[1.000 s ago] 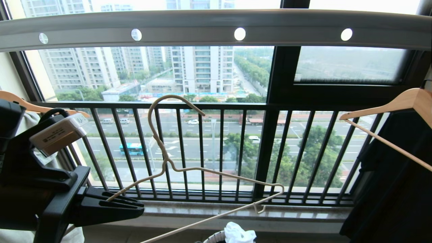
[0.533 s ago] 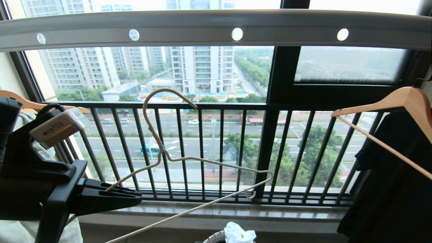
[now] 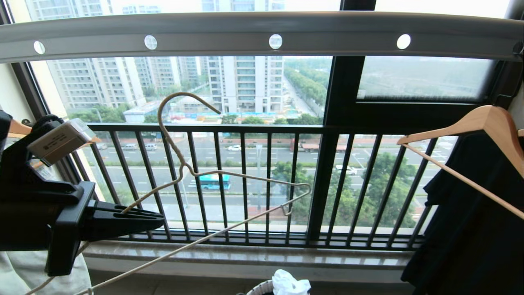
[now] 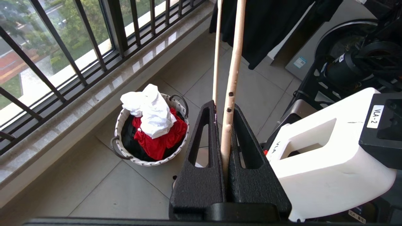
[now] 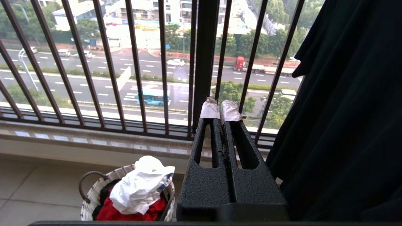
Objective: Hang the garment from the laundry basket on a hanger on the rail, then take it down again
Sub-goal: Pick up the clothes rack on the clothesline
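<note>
My left gripper (image 3: 162,221) (image 4: 223,106) is shut on one arm of the cream wire hanger (image 3: 186,167) (image 4: 232,62). It holds the hanger tilted in front of the window, with the hook up and still below the grey rail (image 3: 213,37), apart from it. The hanger is bare. The white garment (image 4: 151,110) (image 5: 139,185) (image 3: 289,282) lies crumpled on top of the laundry basket (image 4: 126,155) (image 5: 90,201) on the floor by the sill. My right gripper (image 5: 220,108) is shut on nothing, low beside the black shirt.
A wooden hanger (image 3: 487,120) carrying a black shirt (image 3: 470,229) hangs at the right. Another wooden hanger (image 3: 13,128) is at the far left behind my arm. Black window bars (image 3: 268,184) and a stone sill (image 3: 254,256) run behind. A red garment (image 4: 158,142) lies under the white one.
My left gripper has lifted the hanger, so its hook stands higher and nearer the rail. The grey rail has shifted slightly left. The right arm has not moved.
</note>
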You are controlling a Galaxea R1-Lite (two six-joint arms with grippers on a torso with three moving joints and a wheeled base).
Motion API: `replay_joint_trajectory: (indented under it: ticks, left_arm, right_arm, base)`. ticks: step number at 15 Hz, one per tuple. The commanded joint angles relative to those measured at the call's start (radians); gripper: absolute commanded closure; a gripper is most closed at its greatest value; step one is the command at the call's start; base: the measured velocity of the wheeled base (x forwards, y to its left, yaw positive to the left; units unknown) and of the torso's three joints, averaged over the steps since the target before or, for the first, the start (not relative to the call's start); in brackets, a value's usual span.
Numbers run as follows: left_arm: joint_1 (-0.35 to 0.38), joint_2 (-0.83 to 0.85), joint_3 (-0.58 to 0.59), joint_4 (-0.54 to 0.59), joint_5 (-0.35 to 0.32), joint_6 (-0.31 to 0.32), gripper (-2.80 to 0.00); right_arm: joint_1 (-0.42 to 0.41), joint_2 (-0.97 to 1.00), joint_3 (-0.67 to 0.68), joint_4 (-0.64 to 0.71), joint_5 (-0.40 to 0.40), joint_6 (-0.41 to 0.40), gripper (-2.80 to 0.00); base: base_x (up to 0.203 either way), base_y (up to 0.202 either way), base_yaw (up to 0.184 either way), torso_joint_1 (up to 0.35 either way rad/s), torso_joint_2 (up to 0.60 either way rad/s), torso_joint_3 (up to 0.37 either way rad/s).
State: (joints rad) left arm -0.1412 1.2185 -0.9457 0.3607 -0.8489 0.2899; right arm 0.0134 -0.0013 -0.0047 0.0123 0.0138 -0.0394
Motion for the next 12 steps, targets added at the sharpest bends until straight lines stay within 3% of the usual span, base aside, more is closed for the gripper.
replay_joint_trajectory:
  ticks: [1,12]
  left_arm:
    - [0.009,-0.01,0.001,0.001,-0.005,0.002,0.0]
    - [0.009,-0.028,0.002,0.0,-0.004,0.002,0.0]
  right_arm:
    - [0.0,0.001,0.0,-0.002,0.0,0.003,0.0]
    - [0.0,0.001,0.0,-0.002,0.0,0.003,0.0]
  base:
    - [0.0,0.0,0.0,0.0,0.0,0.0]
    - [0.0,0.0,0.0,-0.117,0.26,0.134]
